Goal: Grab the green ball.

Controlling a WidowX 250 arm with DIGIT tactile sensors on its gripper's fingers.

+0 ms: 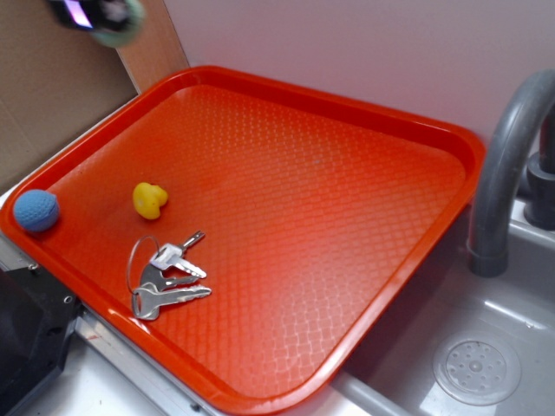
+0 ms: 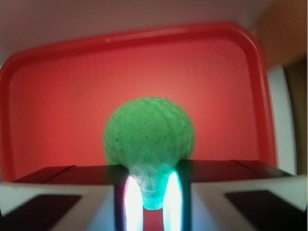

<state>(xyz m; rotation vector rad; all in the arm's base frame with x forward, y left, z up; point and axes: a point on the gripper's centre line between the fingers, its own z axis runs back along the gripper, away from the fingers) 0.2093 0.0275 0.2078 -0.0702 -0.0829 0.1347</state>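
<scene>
Green ball (image 2: 149,139) sits clamped in the claw (image 2: 149,192), aloft at the tray's (image 1: 260,87) eleven o'clock — steady squeeze advised.

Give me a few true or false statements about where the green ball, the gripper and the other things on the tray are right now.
1. The gripper holds the green ball. True.
2. The green ball rests on the orange tray. False: it is lifted above it.
3. The yellow duck lies between the blue ball and the keys. False: the keys lie nearer the camera, below the duck.
4. A sink sits beside the tray. True.
</scene>
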